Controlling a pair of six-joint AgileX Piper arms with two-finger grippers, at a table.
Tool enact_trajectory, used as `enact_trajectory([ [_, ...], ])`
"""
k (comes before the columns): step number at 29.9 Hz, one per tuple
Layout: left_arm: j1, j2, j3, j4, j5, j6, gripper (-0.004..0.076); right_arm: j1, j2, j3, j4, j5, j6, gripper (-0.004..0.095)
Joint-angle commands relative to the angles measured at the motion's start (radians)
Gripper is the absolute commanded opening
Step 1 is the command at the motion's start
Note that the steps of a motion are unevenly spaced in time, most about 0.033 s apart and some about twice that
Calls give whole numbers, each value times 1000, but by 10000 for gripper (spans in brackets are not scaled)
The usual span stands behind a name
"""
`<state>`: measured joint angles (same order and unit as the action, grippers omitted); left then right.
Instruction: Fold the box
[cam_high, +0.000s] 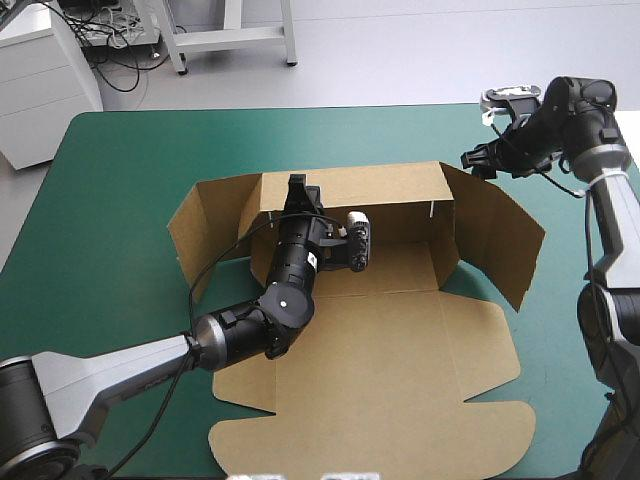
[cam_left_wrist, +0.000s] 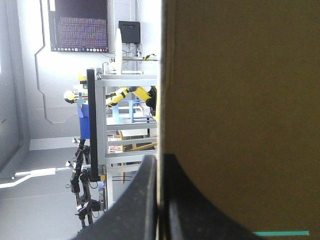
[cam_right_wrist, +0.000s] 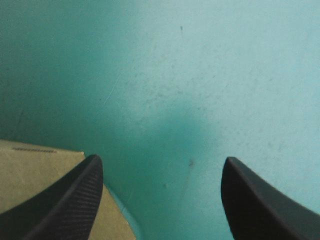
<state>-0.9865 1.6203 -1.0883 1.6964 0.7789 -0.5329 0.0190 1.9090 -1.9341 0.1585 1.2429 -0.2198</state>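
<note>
Left gripper (cam_high: 297, 188) clamped on the far wall of the box (cam_high: 400, 350), mid-table with side flaps up, lid flat on the near side. Right gripper (cam_high: 482, 157) wide open, empty, over the teal-green cover (cam_high: 120, 200) just past the right flap.

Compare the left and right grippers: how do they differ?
The left gripper is shut on the box, at its raised rear wall; the right gripper is open, holding nothing. Left sits mid-box; right is over the teal-green cover beside a box corner. Both have black fingers.
</note>
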Motion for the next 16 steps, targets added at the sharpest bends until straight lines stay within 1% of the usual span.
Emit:
enact_trajectory([
  [1, -5, -40, -30, 95, 43, -20, -32, -31, -112, 62, 79, -2, -63, 616],
  [3, -5, -40, -30, 95, 45, -20, -32, -41, -146, 116, 107, -25, -90, 616],
  [6, -5, -40, -30, 95, 45, -20, -32, -45, -210, 218, 142, -86, -142, 616],
  [8, -5, -40, -30, 95, 45, -20, -32, -45, -240, 270, 158, -110, -173, 600],
  [11, -5, -40, -30, 95, 45, -20, -32, -45, -295, 367, 200, -153, -242, 574],
  [16, -5, -40, -30, 95, 47, -20, -32, -45, -365, 500, 265, -201, -363, 574],
])
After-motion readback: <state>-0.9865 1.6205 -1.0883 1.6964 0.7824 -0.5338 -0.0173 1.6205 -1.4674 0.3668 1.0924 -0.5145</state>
